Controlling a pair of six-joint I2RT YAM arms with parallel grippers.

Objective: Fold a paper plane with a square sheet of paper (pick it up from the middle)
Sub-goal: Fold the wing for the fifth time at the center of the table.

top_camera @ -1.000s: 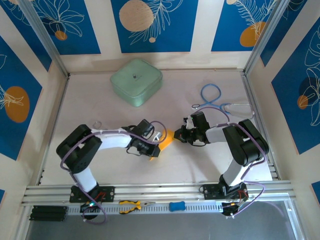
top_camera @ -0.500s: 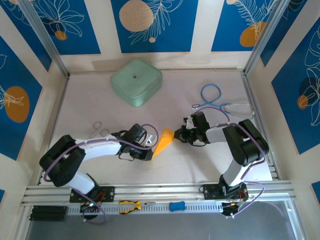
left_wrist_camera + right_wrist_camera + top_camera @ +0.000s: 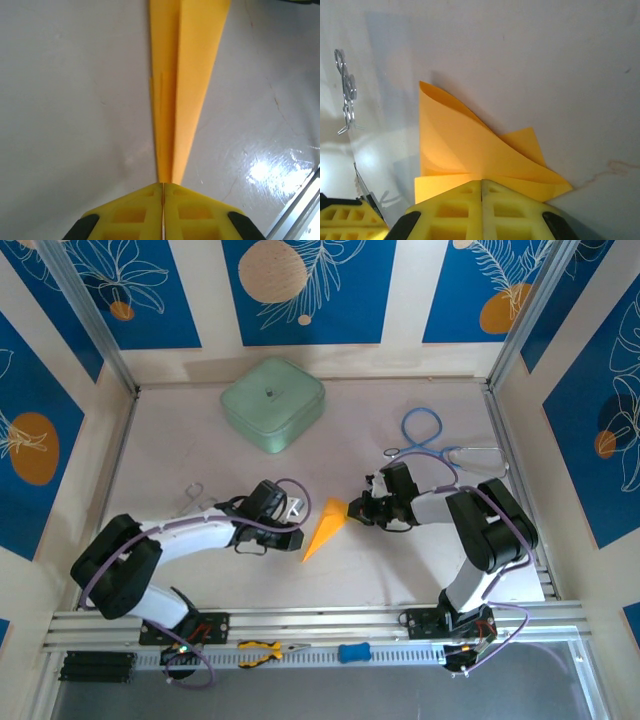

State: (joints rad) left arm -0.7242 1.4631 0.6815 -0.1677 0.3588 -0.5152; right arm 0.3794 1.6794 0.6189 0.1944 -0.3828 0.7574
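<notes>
The orange-yellow paper plane lies as a slim dart on the table, its point toward the near left. My right gripper is shut on its wide tail end; in the right wrist view the paper plane fans out from the closed right gripper. My left gripper is shut just left of the dart. In the left wrist view the paper plane narrows to a point right at the closed left gripper. I cannot tell whether the point touches the fingers.
A mint-green case stands at the back. A blue stethoscope lies at the right and a small metal tool at the left. Yellow-handled pliers and a blue piece rest on the front rail.
My left gripper has drawn away to the left and slightly back from the paper, and risen a little. The dart now shows its full length. The right gripper has not moved.
</notes>
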